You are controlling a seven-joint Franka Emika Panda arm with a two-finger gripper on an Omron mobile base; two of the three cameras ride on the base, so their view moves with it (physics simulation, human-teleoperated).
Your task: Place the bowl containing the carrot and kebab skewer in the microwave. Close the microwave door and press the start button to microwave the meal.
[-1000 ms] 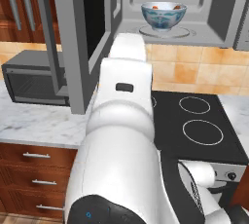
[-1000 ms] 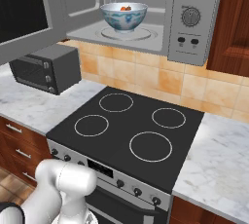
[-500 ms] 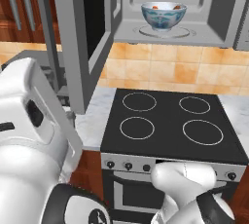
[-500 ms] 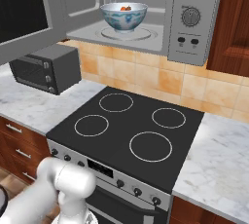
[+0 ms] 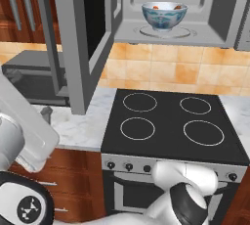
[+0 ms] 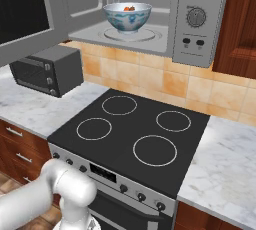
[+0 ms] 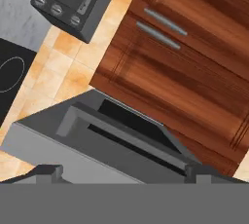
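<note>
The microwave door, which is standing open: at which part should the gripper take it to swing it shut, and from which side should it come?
Take the microwave door at its free outer edge, farthest from the hinge, coming from its left, outer face and pushing toward the microwave cavity. The panel is wide and flat and stands swung out, so the far edge probably turns it most easily. The bowl sits inside already.

My arm is swung far out toward nine o'clock in the left base view, its big white link (image 5: 22,131) filling the lower corner there. In the right base view a white link (image 6: 45,201) lies low at seven o'clock. In the hand view the two dark fingers (image 7: 46,172) stand wide apart, nothing between them.
</note>
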